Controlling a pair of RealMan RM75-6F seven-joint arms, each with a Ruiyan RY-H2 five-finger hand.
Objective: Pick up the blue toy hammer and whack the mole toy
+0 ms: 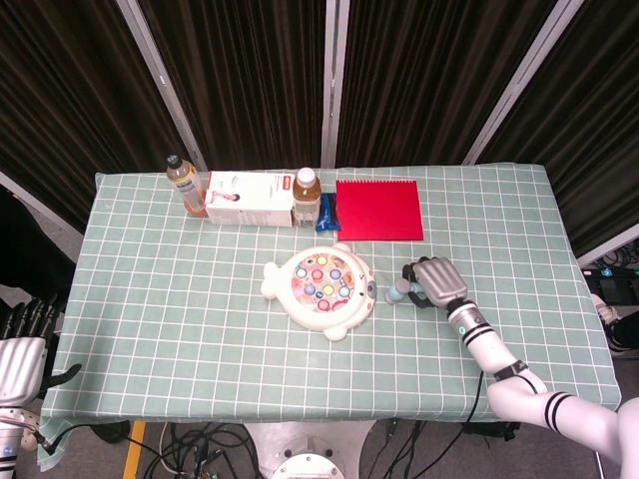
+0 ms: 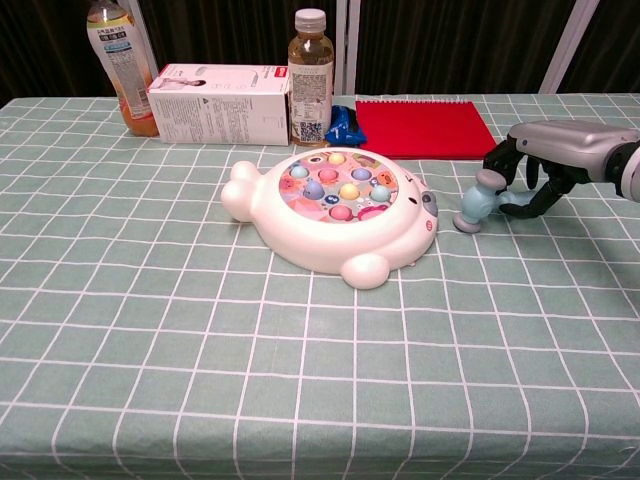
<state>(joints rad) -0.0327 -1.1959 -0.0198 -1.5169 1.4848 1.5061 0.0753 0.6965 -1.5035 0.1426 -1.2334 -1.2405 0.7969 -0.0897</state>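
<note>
The blue toy hammer (image 2: pixel 478 200) lies on the checked cloth just right of the mole toy (image 2: pixel 335 210), a white animal-shaped board with coloured pegs. Its head touches the cloth and its handle runs right, under my right hand (image 2: pixel 555 150). That hand arches over the handle with its dark fingers (image 2: pixel 543 193) curled around it. From the head view, the hammer (image 1: pixel 398 291) sits between the mole toy (image 1: pixel 321 289) and the right hand (image 1: pixel 434 281). My left hand (image 1: pixel 30 317) hangs off the table at the bottom left, holding nothing, fingers extended.
Along the far edge stand an orange drink bottle (image 2: pixel 120 65), a white carton (image 2: pixel 220 90), a second bottle (image 2: pixel 311 80), a blue packet (image 2: pixel 345 122) and a red notebook (image 2: pixel 425 128). The table's right edge is close behind the right arm.
</note>
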